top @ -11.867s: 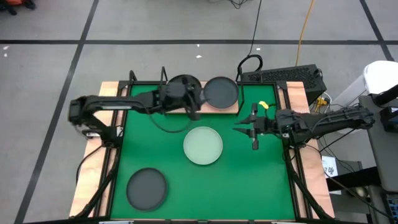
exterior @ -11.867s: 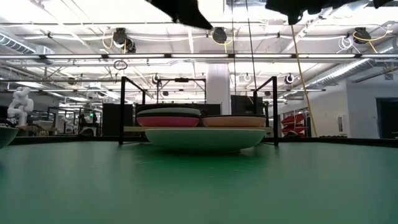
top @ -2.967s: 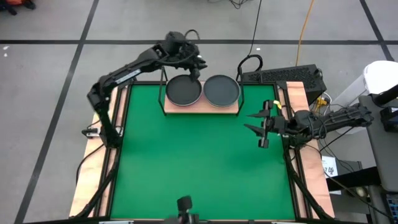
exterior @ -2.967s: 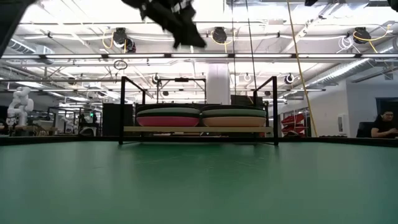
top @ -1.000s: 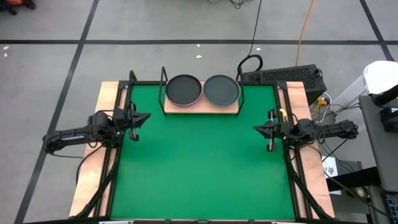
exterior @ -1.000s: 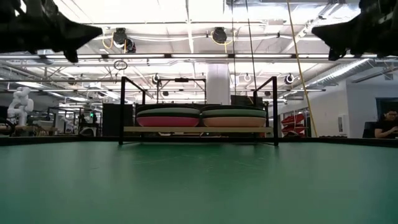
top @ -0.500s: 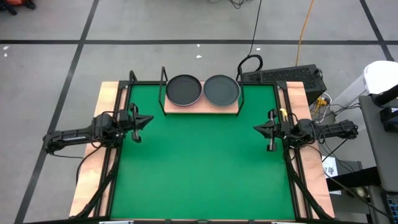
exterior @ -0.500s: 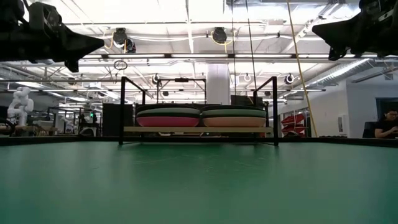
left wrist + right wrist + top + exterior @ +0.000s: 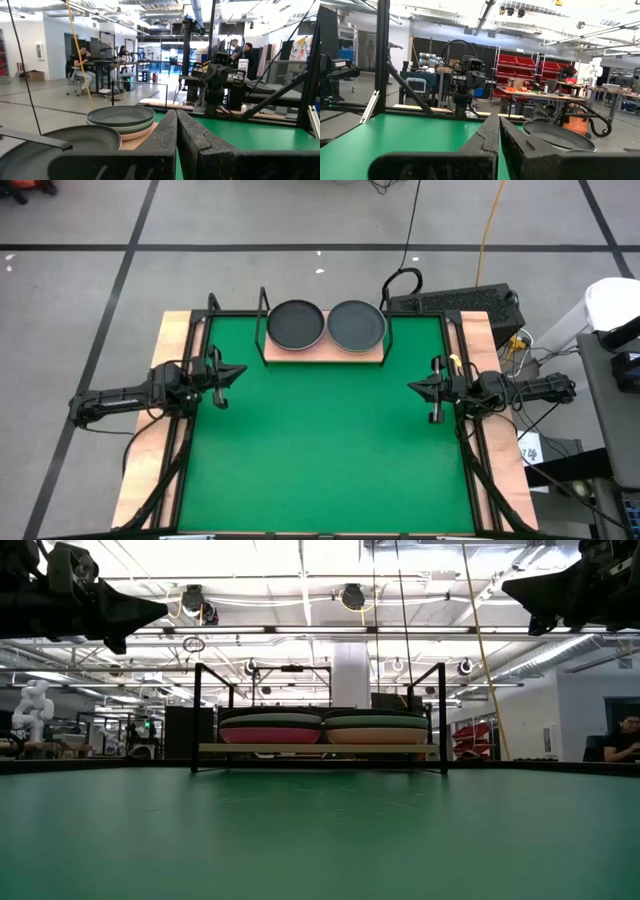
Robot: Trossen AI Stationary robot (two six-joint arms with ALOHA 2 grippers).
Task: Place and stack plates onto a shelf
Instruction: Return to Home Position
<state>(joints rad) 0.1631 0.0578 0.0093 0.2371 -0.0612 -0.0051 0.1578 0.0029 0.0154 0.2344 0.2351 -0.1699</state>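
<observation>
Two stacks of plates stand side by side on the light-wood shelf [image 9: 325, 352] at the far edge of the green mat. The left stack [image 9: 295, 324] has a dark plate on top and a magenta one [image 9: 270, 734] lower down. The right stack [image 9: 357, 324] is topped by a dark grey plate, with a pale pink one [image 9: 376, 735] beneath. My left gripper [image 9: 240, 370] hovers shut above the mat's left edge, pointing right. My right gripper [image 9: 412, 387] hovers shut above the right edge, pointing left. Neither has anything between its fingers.
A black wire frame [image 9: 197, 715] rises at both ends of the shelf. Black rails [image 9: 468, 430] and wooden strips border the mat. A keyboard-like box [image 9: 455, 302] and cables sit beyond the far right corner. People sit in the room behind.
My left gripper has moved from near the shelf to the mat's left edge, and is now shut. My right gripper has moved back toward the right edge, and the plates from the mat are now stacked on the shelf.
</observation>
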